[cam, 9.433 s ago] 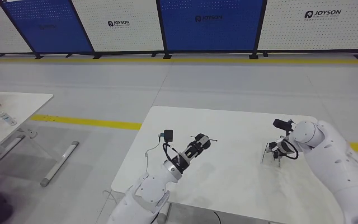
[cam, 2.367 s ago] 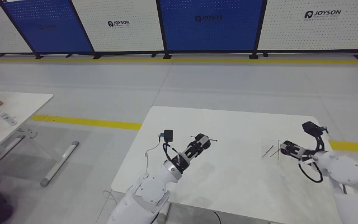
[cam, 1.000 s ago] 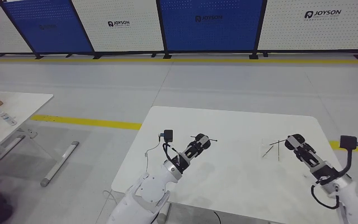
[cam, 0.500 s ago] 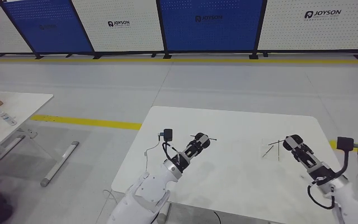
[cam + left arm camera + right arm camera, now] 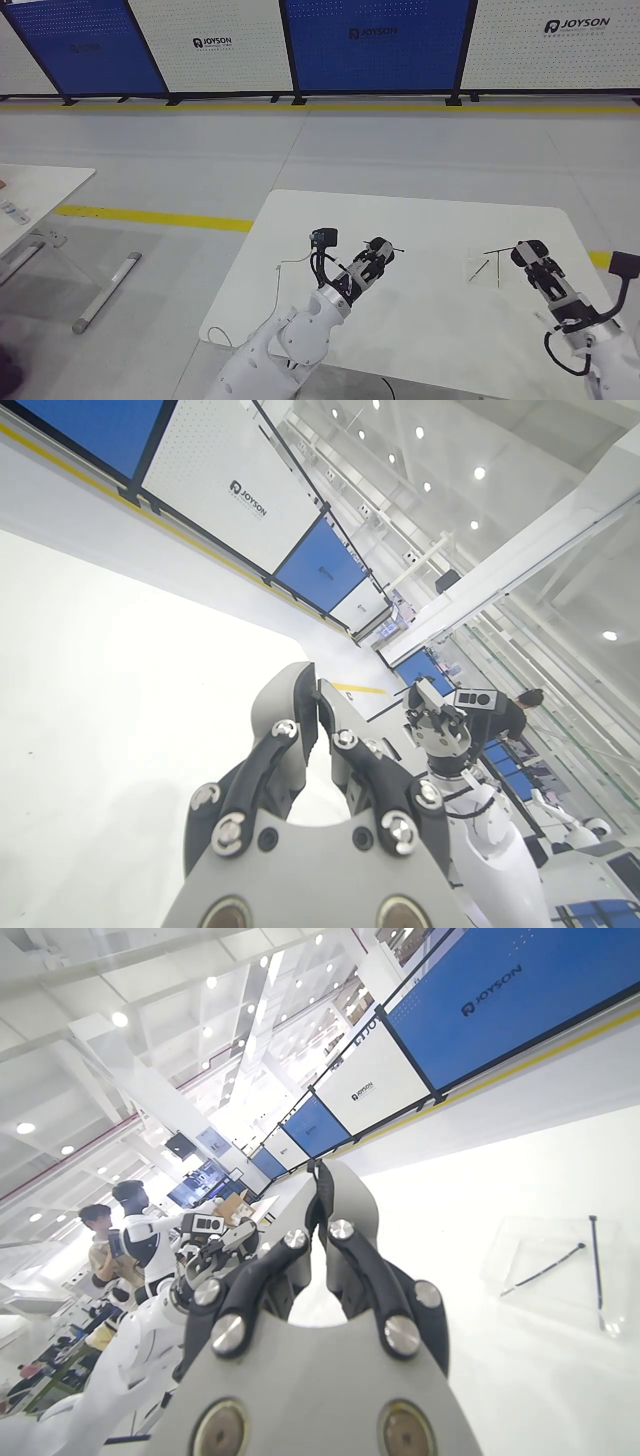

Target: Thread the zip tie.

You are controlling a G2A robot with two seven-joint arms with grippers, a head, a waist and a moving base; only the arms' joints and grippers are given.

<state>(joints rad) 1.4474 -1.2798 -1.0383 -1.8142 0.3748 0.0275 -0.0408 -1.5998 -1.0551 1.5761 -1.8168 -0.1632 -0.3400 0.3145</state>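
Here the right gripper is clamped on a zip tie over the clear sheet's far edge. The tie's length points toward the left gripper, which is pinched together well apart from the sheet.

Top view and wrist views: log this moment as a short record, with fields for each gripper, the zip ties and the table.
Table: white.
Left gripper: shut, above the table's middle; a small dark bit at its tips, too small to identify.
Right gripper: shut on a held zip tie that sticks out sideways.
Loose zip ties: two, lying apart on a clear sheet beside the right gripper.
Threading: not yet done.
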